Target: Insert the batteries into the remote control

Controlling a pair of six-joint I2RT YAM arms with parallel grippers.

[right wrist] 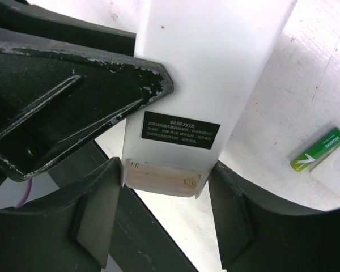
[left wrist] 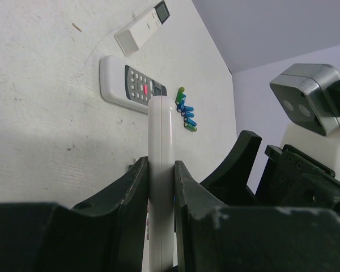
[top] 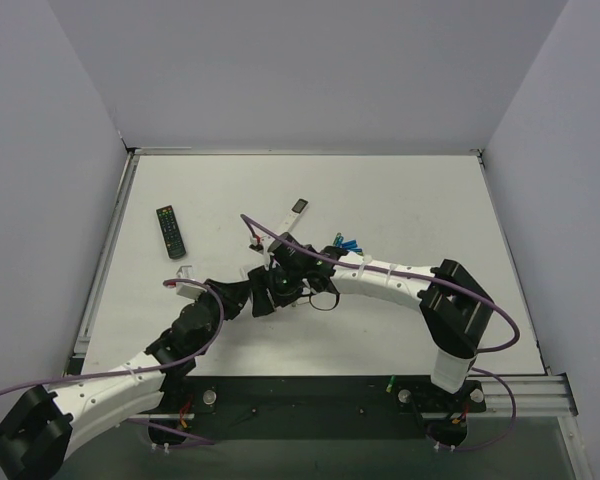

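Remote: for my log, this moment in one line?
left gripper: shut on remote; right gripper: straddles bay end; bay: open, no cell seen; batteries: on table

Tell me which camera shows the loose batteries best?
Left wrist view: the batteries lie as a clear green-and-blue cluster on the table. The top view shows only tiny coloured specks by the right arm; the right wrist view catches one green cell.

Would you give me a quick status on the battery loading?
Left end effector shut on remote control, held on edge. Right end effector straddling its open bay, grip unclear. Batteries loose on table, none seen in bay.
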